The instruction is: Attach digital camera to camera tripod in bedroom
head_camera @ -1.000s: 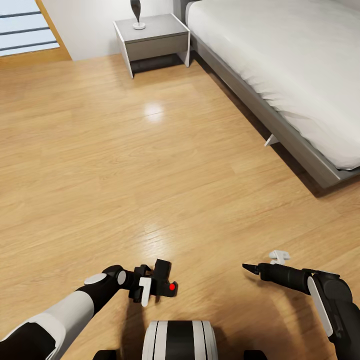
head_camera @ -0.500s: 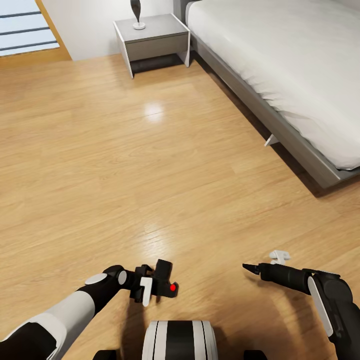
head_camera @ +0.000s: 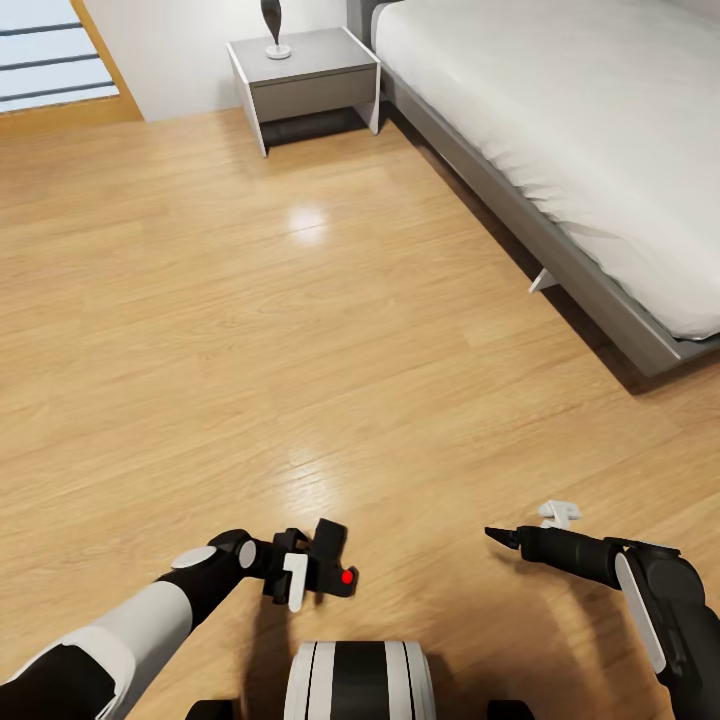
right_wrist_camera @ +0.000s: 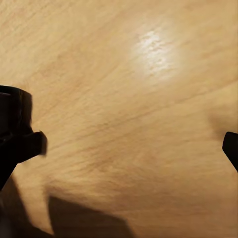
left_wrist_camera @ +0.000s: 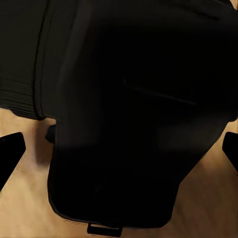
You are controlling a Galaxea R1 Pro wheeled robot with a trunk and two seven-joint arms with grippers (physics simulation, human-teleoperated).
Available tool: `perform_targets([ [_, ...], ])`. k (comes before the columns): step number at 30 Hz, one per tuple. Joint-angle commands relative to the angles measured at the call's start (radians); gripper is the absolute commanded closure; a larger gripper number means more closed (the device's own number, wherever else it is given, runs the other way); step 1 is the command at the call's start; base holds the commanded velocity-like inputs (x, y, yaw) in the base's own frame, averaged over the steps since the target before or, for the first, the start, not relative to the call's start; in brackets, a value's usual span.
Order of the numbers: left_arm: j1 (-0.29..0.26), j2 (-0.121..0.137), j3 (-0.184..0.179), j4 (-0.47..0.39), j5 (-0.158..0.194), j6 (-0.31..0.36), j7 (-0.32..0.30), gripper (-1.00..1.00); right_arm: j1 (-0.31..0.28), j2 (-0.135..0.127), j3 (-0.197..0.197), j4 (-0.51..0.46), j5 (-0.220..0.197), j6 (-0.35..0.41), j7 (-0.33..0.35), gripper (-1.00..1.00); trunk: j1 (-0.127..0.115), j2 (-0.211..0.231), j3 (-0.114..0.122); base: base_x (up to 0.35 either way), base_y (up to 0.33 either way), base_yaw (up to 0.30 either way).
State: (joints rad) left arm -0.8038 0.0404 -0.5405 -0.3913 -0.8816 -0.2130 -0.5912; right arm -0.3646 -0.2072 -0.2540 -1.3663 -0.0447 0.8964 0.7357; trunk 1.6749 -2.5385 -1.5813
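Note:
The digital camera (head_camera: pixel 330 563), a small black body with a red dot, hangs low over the wood floor just ahead of my base. My left gripper (head_camera: pixel 308 570) is shut on it. In the left wrist view the camera's dark body (left_wrist_camera: pixel 129 109) spans the space between the two fingertips (left_wrist_camera: pixel 10 151). My right gripper (head_camera: pixel 500 537) hovers over the floor at the lower right, pointing left, open and holding nothing. In the right wrist view that gripper (right_wrist_camera: pixel 119 153) has bare planks between its fingers. The camera tripod is out of view.
A grey-framed bed (head_camera: pixel 560 250) with a white mattress runs along the right side. A grey nightstand (head_camera: pixel 305 75) carrying a dark ornament (head_camera: pixel 273 25) stands at the back wall, and an oak door (head_camera: pixel 50 60) is at the far left. Open plank floor (head_camera: pixel 300 330) lies ahead.
My left gripper has crept slightly to the right and down with the camera. The right arm and the view have not moved.

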Motion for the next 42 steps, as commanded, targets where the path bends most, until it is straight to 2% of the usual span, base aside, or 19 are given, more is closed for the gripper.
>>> perform_targets([
  [1,0.0,-0.002,0.0,-0.001,-0.01,-0.006,-0.001,-1.0,0.0,0.0,-0.001,0.0,-0.004,0.008,0.0,-1.0,0.0,0.0,-0.001,0.0,0.0,0.0],
  [3,0.0,-0.016,0.002,0.002,-0.009,-0.003,-0.003,-1.0,0.0,0.0,-0.001,0.0,-0.004,0.007,0.001,-1.0,0.0,0.0,-0.001,0.0,0.0,0.0],
  [7,0.0,-0.026,0.003,0.004,-0.008,0.006,-0.006,-1.0,0.0,0.0,-0.001,0.0,-0.004,0.007,0.001,-1.0,0.0,0.0,-0.001,0.0,0.0,0.0],
  [8,0.0,-0.03,0.003,0.007,-0.008,0.016,-0.005,1.0,0.0,0.0,-0.001,0.0,-0.004,0.007,0.001,-1.0,0.0,0.0,-0.001,0.0,0.0,0.0],
  [11,0.0,-0.035,0.002,0.021,-0.008,0.046,-0.003,1.0,0.0,0.0,-0.001,0.0,-0.004,0.007,0.0,-1.0,0.0,0.0,-0.001,0.0,0.0,0.0],
  [26,0.0,-0.05,0.004,0.012,-0.007,0.043,0.002,1.0,0.0,0.0,-0.001,0.0,-0.004,0.01,0.001,-1.0,0.0,0.0,-0.001,0.0,0.0,0.0],
  [29,0.0,-0.052,0.014,-0.015,0.009,0.043,0.018,1.0,0.0,0.0,-0.001,0.0,-0.004,0.01,0.001,-1.0,0.0,0.0,-0.001,0.0,0.0,0.0],
  [31,0.0,-0.053,0.036,-0.064,0.04,0.045,0.037,1.0,0.0,-0.001,-0.001,0.0,-0.004,0.011,0.001,-1.0,0.0,0.0,-0.001,0.0,0.0,0.0],
  [32,0.0,-0.064,0.136,-0.661,0.769,0.339,0.064,1.0,0.0,0.0,0.0,0.0,-0.005,0.01,0.001,-1.0,0.0,0.0,-0.001,0.0,0.0,0.0],
  [33,0.0,-0.064,0.137,-0.7,0.826,0.403,0.065,1.0,0.0,0.0,0.0,0.0,-0.005,0.009,0.001,-1.0,0.0,0.0,-0.001,0.0,0.0,0.0],
  [35,0.0,-0.063,0.138,-0.735,0.867,0.47,0.066,1.0,0.0,0.001,0.0,0.0,-0.006,0.008,0.001,-1.0,0.0,0.0,-0.001,0.0,0.0,0.0],
  [37,0.0,-0.061,0.139,-0.769,0.893,0.537,0.067,1.0,0.0,0.001,0.001,0.0,-0.006,0.008,0.001,-1.0,0.0,0.0,-0.001,0.0,0.0,0.0],
  [38,0.0,-0.057,0.139,-0.799,0.91,0.599,0.071,1.0,0.0,0.001,0.001,0.0,-0.006,0.008,0.001,-1.0,0.0,0.0,-0.001,0.0,0.0,0.0],
  [42,0.0,-0.045,0.14,-0.863,0.929,0.725,0.098,1.0,0.0,0.002,0.002,0.0,-0.006,0.007,0.001,-1.0,0.0,0.0,-0.001,0.0,0.0,0.0],
])
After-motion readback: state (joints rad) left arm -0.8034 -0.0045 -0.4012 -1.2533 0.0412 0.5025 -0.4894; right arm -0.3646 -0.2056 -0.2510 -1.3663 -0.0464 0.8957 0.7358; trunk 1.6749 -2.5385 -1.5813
